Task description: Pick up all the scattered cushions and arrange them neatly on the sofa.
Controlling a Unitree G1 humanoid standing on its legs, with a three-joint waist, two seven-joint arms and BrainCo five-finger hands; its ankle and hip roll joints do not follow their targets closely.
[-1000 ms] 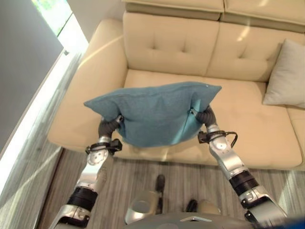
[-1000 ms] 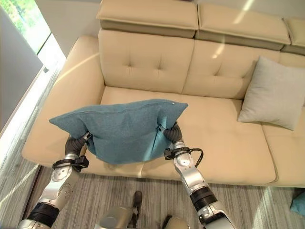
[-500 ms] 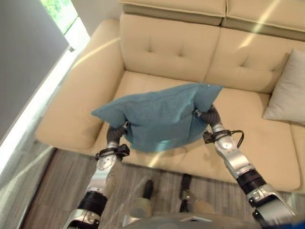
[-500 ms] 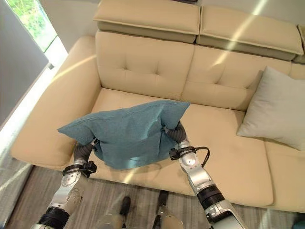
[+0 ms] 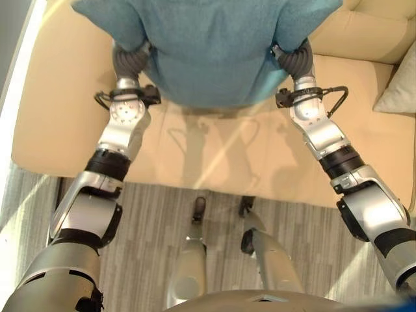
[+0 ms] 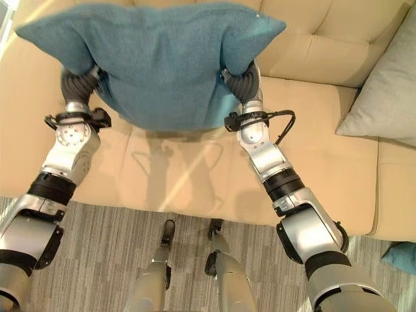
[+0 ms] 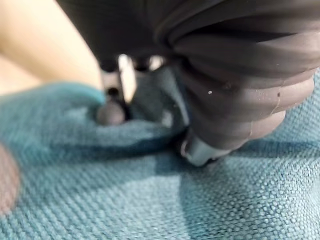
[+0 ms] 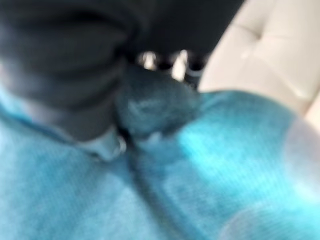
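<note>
I hold a teal cushion (image 6: 156, 58) up in front of me, over the left seat of the beige sofa (image 6: 195, 162). My left hand (image 6: 78, 83) grips its lower left side and my right hand (image 6: 242, 81) its lower right side. In the left wrist view the left hand (image 7: 225, 75) has a dark fingertip pressed into bunched teal cloth. The right wrist view shows the right hand (image 8: 75, 60) pinching a fold of the same cloth. The cushion hangs clear of the seat, with its top edge close to the backrest.
A light grey cushion (image 6: 383, 97) leans against the backrest on the right seat. Part of another teal cushion (image 6: 400, 255) lies on the floor at the far right, by the sofa's front. Striped grey flooring (image 6: 104, 260) runs along the sofa's front edge.
The view has tipped down and come closer to the sofa. Both arms have carried the teal cushion forward, from the seat's front edge to over the seat near the backrest.
</note>
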